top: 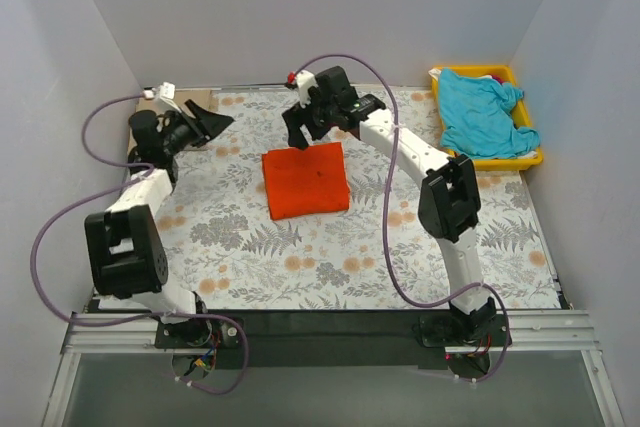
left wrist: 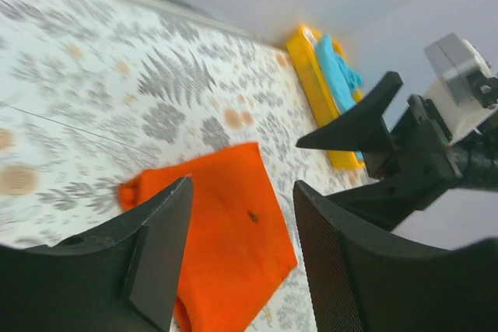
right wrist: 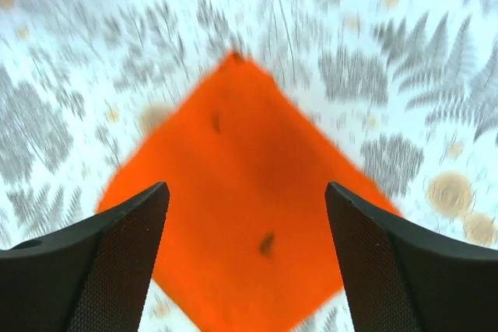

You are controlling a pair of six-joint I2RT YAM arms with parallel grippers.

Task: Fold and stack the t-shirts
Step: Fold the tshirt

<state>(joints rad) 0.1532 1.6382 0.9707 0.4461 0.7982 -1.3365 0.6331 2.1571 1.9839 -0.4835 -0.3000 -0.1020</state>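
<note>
Bright orange-red cloth t-shirt (top: 306, 181) lies folded into a flat, near-square packet around the middle of the tabletop, a little toward the far edge, on the grey fern-and-flower printed cloth (top: 300, 267); small dark specks show on its top face; right gripper (right wrist: 247, 188) hovers over its far edge, jaws spread, holding nothing; left gripper (left wrist: 241, 192) sits near the far left corner, jaws apart and empty; turquoise blue t-shirt (top: 483, 112) lies crumpled in the yellow plastic tray (top: 505, 160) at the far right corner.
</note>
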